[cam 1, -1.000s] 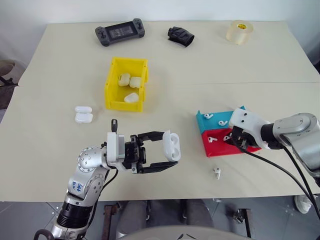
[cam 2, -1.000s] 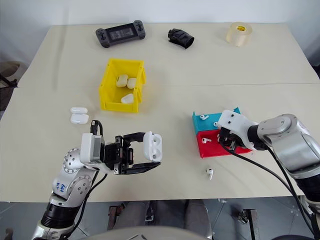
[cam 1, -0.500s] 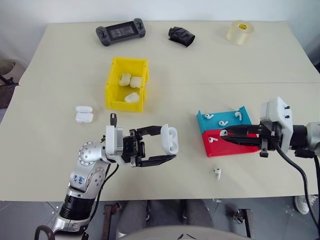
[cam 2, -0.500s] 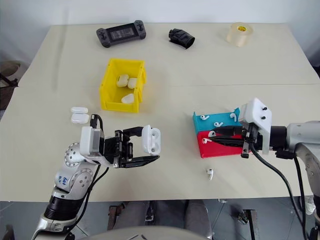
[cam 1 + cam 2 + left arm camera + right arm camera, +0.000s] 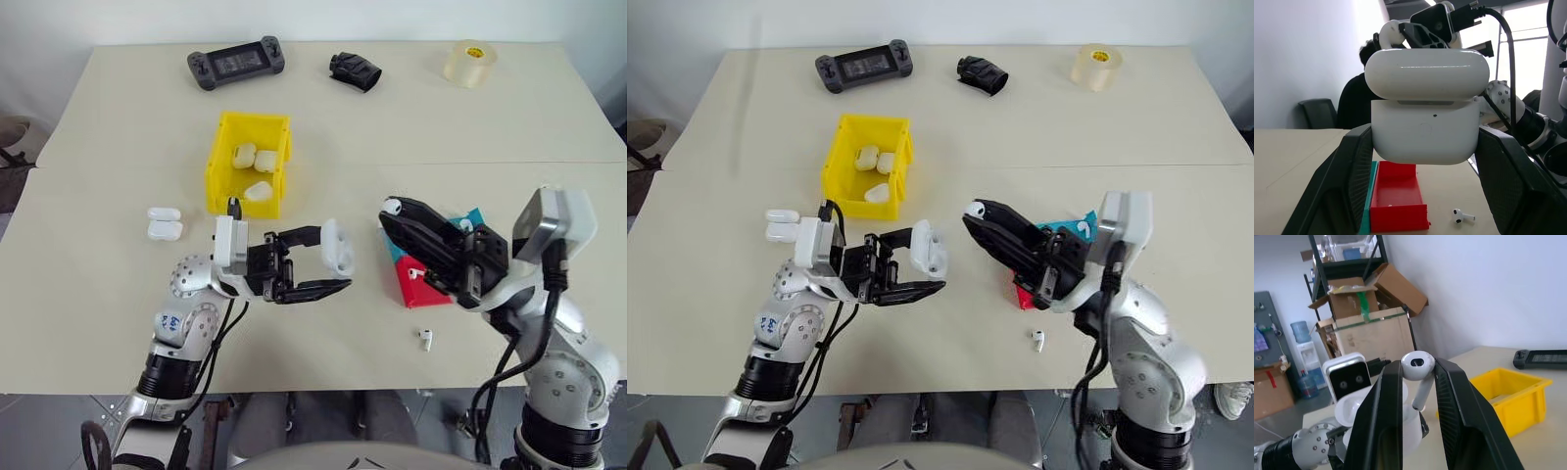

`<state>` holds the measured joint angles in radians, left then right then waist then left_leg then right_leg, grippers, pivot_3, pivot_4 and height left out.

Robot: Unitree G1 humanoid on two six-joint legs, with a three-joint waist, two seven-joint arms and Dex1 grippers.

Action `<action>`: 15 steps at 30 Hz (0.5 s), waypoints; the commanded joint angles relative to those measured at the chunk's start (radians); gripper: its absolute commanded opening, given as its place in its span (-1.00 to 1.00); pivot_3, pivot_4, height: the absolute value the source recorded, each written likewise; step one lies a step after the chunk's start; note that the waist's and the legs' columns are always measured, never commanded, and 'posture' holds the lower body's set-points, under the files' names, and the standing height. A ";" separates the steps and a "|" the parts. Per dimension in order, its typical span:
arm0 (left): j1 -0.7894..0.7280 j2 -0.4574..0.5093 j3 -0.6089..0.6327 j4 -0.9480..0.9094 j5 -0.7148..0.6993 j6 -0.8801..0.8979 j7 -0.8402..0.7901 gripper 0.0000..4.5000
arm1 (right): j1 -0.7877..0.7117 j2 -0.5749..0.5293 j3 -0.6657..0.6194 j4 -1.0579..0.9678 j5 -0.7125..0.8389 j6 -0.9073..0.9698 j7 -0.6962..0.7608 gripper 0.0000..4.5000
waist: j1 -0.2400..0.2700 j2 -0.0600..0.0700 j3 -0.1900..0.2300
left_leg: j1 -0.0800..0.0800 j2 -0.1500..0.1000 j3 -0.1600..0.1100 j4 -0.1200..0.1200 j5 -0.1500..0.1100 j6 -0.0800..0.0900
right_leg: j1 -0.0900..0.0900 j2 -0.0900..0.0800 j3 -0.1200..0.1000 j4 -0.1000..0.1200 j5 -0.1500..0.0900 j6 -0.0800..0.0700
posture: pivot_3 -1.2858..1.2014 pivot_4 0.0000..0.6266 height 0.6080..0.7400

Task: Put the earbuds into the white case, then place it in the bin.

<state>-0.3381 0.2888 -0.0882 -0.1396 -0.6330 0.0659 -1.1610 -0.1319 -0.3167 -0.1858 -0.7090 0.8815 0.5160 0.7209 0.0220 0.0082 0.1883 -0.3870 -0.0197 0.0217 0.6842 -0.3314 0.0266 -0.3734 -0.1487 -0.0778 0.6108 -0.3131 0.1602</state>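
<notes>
left gripper [image 5: 331, 262] clamped on the open case [image 5: 338, 247], lid up, above the table [image 5: 98, 294]. right gripper [image 5: 392, 210] pinches an earbud [image 5: 391, 207] just beside the case. another earbud [image 5: 425, 338] lies near the red tray [image 5: 419, 291]; bin [image 5: 249, 164] stands well behind.

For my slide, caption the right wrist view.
Right tool pinching a tiny glossy white earbud in front of the bright yellow plastic bin.

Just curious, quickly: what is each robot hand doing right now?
Left gripper: shut on a glossy white plastic earbud case, lid open.
Right gripper: shut on a tiny white earbud.
</notes>
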 commanded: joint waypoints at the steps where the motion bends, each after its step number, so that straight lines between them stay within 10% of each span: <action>1: -0.018 -0.017 -0.001 -0.015 -0.032 0.024 0.001 0.22 | 0.007 0.041 0.084 -0.010 -0.087 -0.120 0.013 -0.73 | -0.001 0.000 0.000 | 0.000 0.000 0.000 0.000 0.000 0.000 | 0.000 0.000 0.000 0.000 0.000 0.000 | 0.03 -0.52 1.00; 15: -0.027 -0.039 0.015 -0.044 -0.040 0.066 0.021 0.22 | 0.041 0.106 0.204 0.148 -0.247 -0.381 0.044 -0.73 | -0.002 0.000 0.000 | 0.000 0.000 0.000 0.000 0.000 0.000 | -0.001 0.001 0.000 0.001 0.000 0.000 | 0.03 -0.52 1.00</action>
<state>-0.3573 0.2521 -0.0851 -0.1437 -0.6452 0.1354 -1.1361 -0.1006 -0.2145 0.0230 -0.5687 0.6428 0.1699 0.7589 0.0205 0.0082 0.1882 -0.3869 -0.0194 0.0220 0.6840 -0.3314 0.0266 -0.3744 -0.1481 -0.0777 0.6120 -0.3131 0.1601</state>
